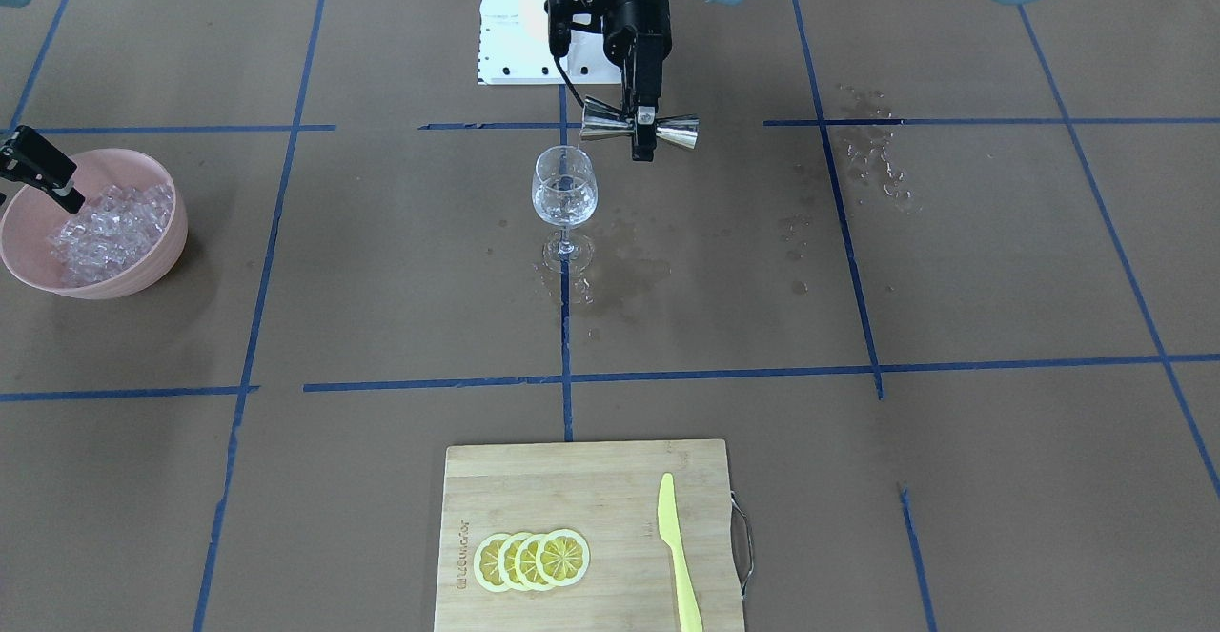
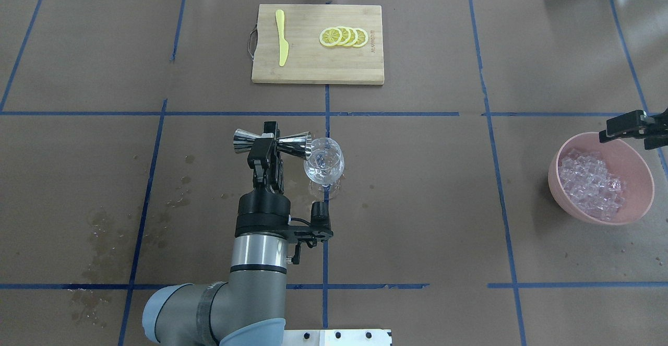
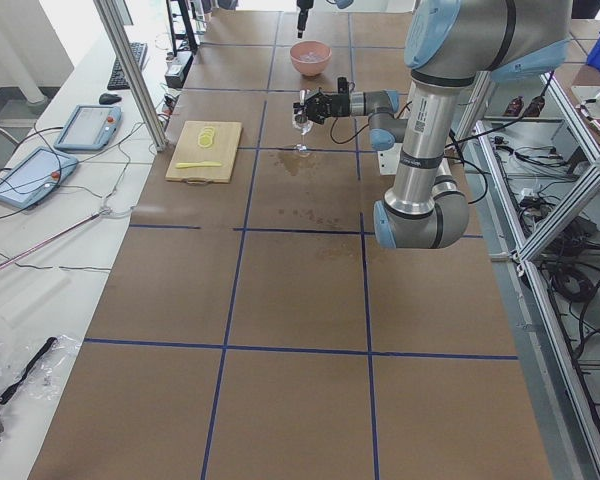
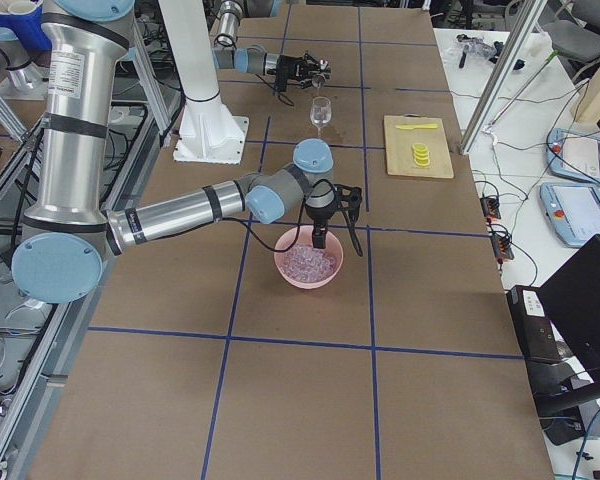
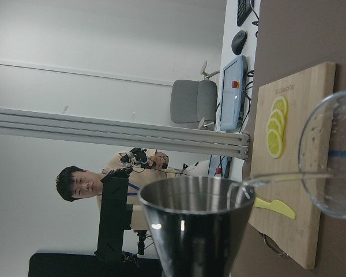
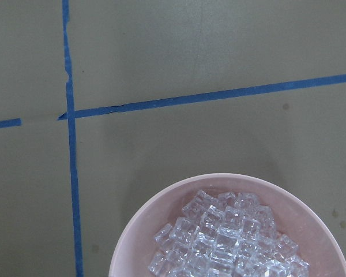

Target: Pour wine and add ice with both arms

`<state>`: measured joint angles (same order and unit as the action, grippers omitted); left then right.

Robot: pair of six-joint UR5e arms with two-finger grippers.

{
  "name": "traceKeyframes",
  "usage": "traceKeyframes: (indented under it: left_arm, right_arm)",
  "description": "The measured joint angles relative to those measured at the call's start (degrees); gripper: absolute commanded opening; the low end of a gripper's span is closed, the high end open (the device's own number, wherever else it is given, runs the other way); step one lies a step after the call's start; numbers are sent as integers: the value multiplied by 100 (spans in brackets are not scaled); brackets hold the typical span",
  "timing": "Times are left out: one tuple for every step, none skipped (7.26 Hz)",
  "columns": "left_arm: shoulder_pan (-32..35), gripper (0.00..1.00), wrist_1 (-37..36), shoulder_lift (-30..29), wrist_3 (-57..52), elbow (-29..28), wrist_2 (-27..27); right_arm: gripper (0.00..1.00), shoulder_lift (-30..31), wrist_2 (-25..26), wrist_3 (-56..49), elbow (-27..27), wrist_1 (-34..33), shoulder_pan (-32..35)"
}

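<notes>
My left gripper [image 2: 268,141] is shut on a shiny double-cone jigger [image 2: 295,145]. It holds the jigger on its side, with one mouth at the rim of the clear stemmed glass [image 2: 324,167]. The glass [image 1: 564,195] stands upright at the table's centre; a little clear liquid glints in its bowl. My right gripper [image 2: 621,127] hangs over the far rim of the pink bowl [image 2: 644,200], fingers wide open and empty. The bowl holds a heap of clear ice cubes [image 2: 592,187]. The ice also shows in the right wrist view [image 6: 225,242].
A bamboo cutting board [image 2: 313,72] lies beyond the glass, with lemon slices [image 2: 344,37] and a yellow knife [image 2: 282,38] on it. Wet spots [image 1: 872,151] mark the paper by my left arm and around the glass foot. The white base block [image 1: 515,31] is behind.
</notes>
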<state>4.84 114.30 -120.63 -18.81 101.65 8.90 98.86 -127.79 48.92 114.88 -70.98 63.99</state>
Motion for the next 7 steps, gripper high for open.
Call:
traceKeyframes:
  left_arm:
    - [-5, 0, 18, -3, -40, -11, -18]
    - [-8, 0, 72, -4, -34, -13, -25]
    - [-9, 0, 218, 1, -3, -17, -28]
    - [-9, 0, 551, 20, 19, -70, -28]
    - [-12, 0, 1064, 42, 62, -216, -29]
    - [-15, 0, 1683, 52, 129, -383, -27]
    - [-20, 0, 2335, 63, 221, -475, -23]
  right_arm:
    - [100, -3, 0, 2, 2, 0, 0]
    - [100, -6, 0, 3, 3, 3, 0]
    - [100, -7, 0, 3, 5, 4, -3]
    - [100, -7, 0, 3, 10, 5, -4]
    - [100, -13, 0, 4, 13, 5, -2]
    - [100, -21, 0, 20, 14, 5, -1]
    - [100, -28, -2, 54, 15, 6, -2]
